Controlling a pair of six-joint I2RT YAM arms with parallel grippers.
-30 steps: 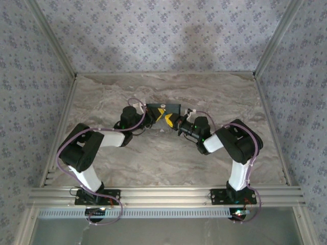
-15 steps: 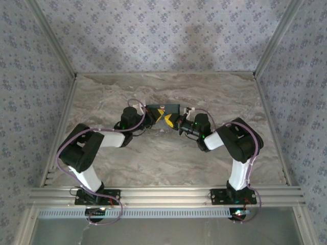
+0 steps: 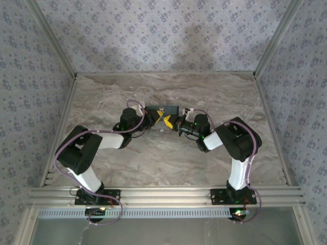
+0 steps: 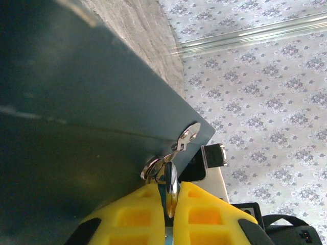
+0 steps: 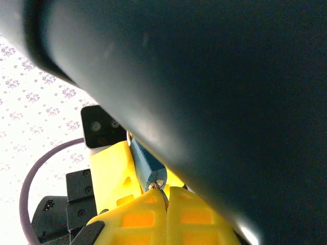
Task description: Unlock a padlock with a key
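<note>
Shifted since a second ago: left elbow sunk toward the near-left, both grippers still at the dark box (image 3: 161, 108). Left gripper (image 4: 167, 193) jaws pinched on the blue padlock, with silver metal (image 4: 171, 185) rising from their seam toward the hasp (image 4: 189, 135); right gripper (image 5: 164, 194) jaws closed, key end touching their tips. Risk: with the left tips holding the padlock and the right tips the key, an off-axis twist could lever the key from the pinch.

Two black-and-white robot arms (image 3: 94, 148) (image 3: 235, 145) share one marble-patterned tabletop (image 3: 168, 163). There are two yellow-fingered grippers, the left gripper (image 4: 167, 188) and the right gripper (image 5: 166, 193). One dark blue-green flat-sided box (image 3: 161, 108), one small blue padlock (image 5: 145, 166), and two purple cables (image 3: 65, 148) (image 3: 251, 178), one per arm.
</note>
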